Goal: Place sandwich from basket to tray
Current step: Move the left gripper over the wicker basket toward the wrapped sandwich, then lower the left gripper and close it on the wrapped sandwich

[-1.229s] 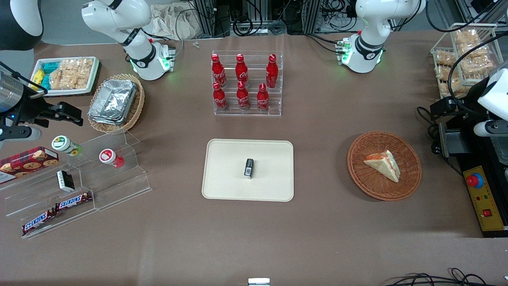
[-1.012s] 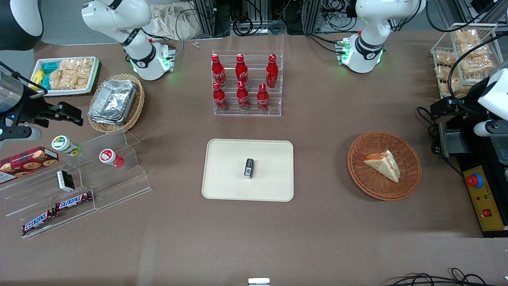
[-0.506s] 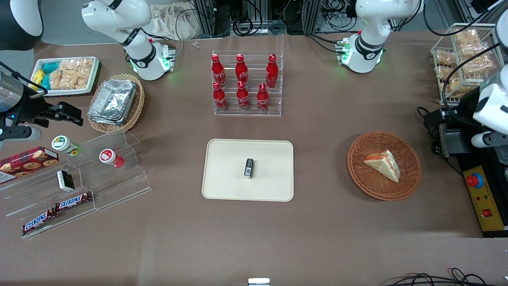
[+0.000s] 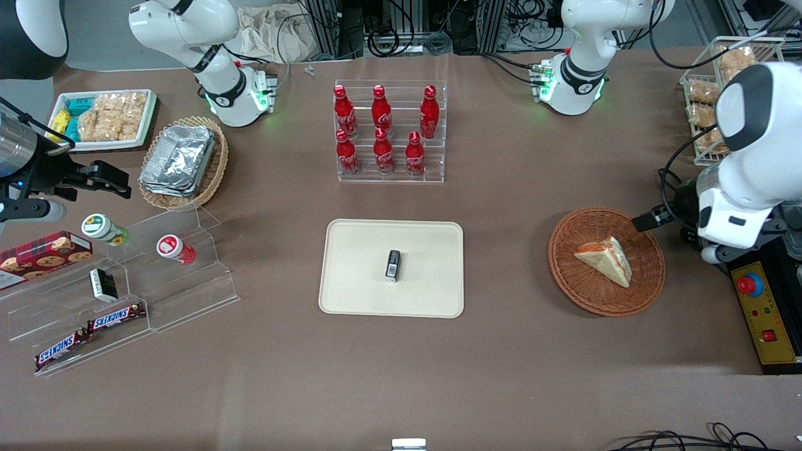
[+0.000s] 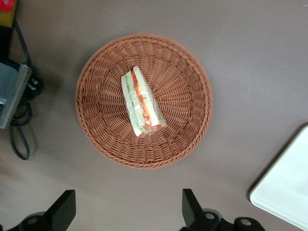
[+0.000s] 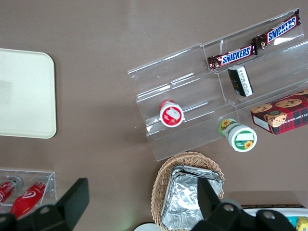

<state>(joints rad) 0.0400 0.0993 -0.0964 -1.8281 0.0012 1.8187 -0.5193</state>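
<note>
Barely begun. Sandwich wedge point(image 4: 605, 258) lying in round wicker basket point(image 4: 648, 282) at working arm's end of tabletop. Hand point(image 5: 129, 211) hovering above basket's rim, fingers spread, holding nothing. Cream tray point(image 4: 351, 294) near centre, awaiting sandwich.

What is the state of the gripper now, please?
Gripper: open, empty, above the table beside the basket, sandwich not yet touched.
</note>
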